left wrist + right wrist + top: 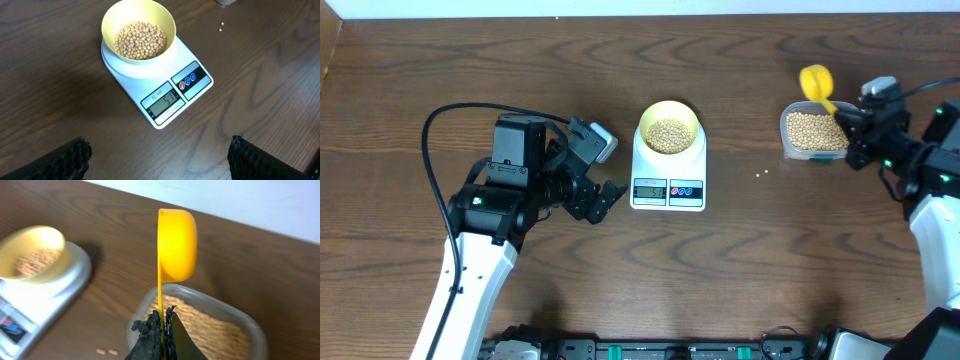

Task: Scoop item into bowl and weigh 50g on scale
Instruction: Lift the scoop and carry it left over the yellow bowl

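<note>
From overhead, the scale [667, 170] sits at the middle of the table, display toward the near edge. The bowl [692, 118] stands on its far half with a heap of beans [668, 135] inside. Just left of the scale, the left gripper [608, 168] hovers over bare wood, jaws spread wide and holding nothing. At the far right, the right gripper [845, 115] pinches the handle of a yellow scoop [815, 82] above a clear tub [786, 128] of more beans. A few stray beans [760, 172] lie between scale and tub.

In the left wrist view, both black fingers [70, 157] sit at the near corners, well apart. The bowl rests on the scale platform, and the display [165, 104] seems to read 51.

In the right wrist view, the jaws are clamped tight on the scoop handle. The scoop cup stands up over the tub's far rim, and the bowl and scale are at the left.
</note>
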Robot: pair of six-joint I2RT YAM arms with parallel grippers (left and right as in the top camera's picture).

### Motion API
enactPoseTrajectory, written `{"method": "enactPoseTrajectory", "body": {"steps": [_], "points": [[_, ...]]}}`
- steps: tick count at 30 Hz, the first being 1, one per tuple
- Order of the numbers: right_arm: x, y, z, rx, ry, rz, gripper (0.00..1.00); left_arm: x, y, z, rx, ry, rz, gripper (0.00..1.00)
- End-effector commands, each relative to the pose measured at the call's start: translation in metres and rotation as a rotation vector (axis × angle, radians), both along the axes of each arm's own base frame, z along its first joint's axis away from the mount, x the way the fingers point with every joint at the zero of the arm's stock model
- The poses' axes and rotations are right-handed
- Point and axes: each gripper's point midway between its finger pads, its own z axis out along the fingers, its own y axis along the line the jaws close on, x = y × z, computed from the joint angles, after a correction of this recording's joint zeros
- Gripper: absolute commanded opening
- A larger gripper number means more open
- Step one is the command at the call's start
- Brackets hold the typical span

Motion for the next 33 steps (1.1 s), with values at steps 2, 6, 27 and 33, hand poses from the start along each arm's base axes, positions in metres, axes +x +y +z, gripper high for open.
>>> {"method": "enactPoseTrajectory", "body": {"steps": [2,6,27,33], "points": [[-0.003,0.046,0.007,0.127,0.054,0.065,0.01,-0.001,-0.002,-0.002,0.0,0.001,-0.016,0.89],[-0.001,0.084,0.005,0.064,0.043,0.12,0.01,-0.001,-0.002,-0.002,0.0,0.001,-0.016,0.89],[0.025,0.207,-0.043,0.076,0.047,0.223,0.01,-0.001,-0.002,-0.002,0.0,0.001,-0.016,0.89],[0.02,0.224,-0.061,0.069,0.08,0.261,0.01,-0.001,-0.002,-0.002,0.0,0.001,-0.016,0.89]]}}
